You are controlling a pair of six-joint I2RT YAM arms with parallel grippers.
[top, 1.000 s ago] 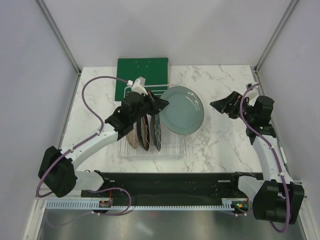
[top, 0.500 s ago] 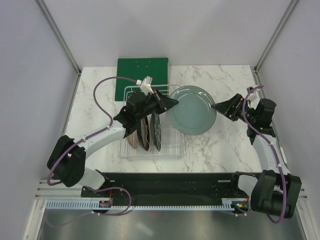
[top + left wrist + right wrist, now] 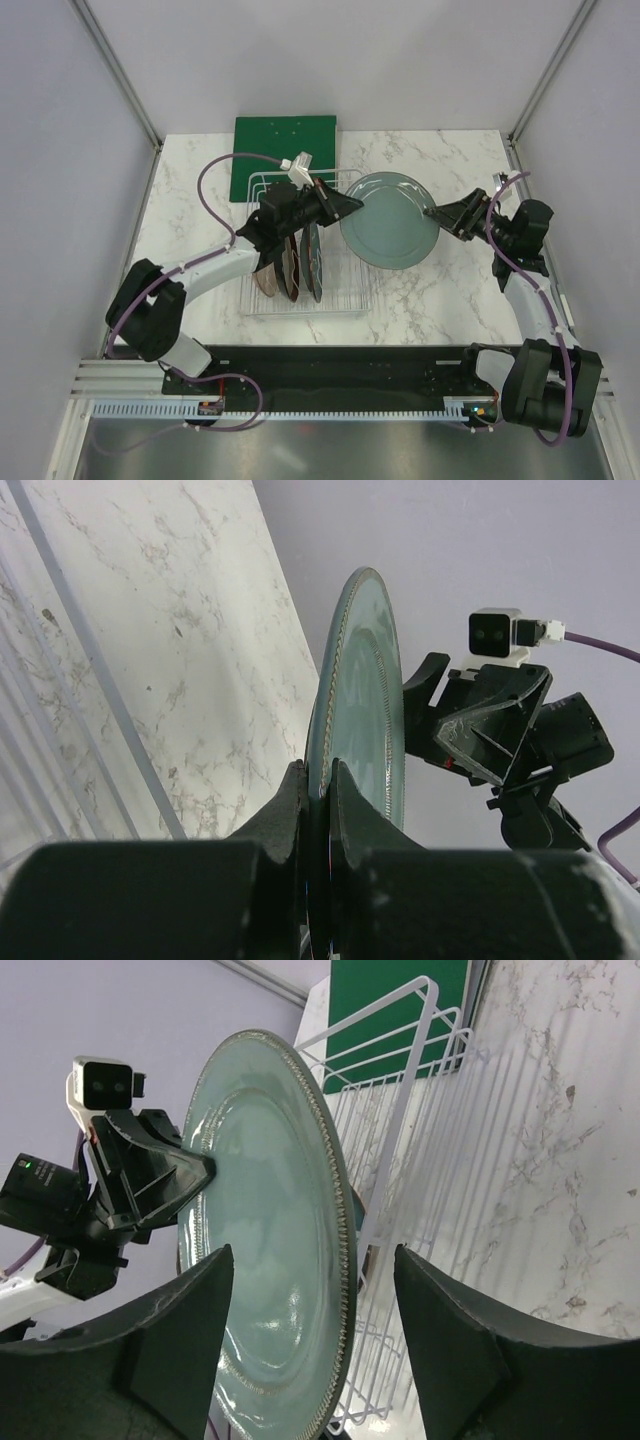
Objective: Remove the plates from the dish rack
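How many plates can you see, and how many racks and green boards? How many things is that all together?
plates: 5 (pale green plate, two dark teal plates, maroon plate, brownish-pink plate)
dish rack: 1
green board: 1
Total: 7

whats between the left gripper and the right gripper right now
The pale grey-green plate. The left gripper is shut on one rim, and the right gripper straddles the opposite rim with its jaws open. The top view shows this best.
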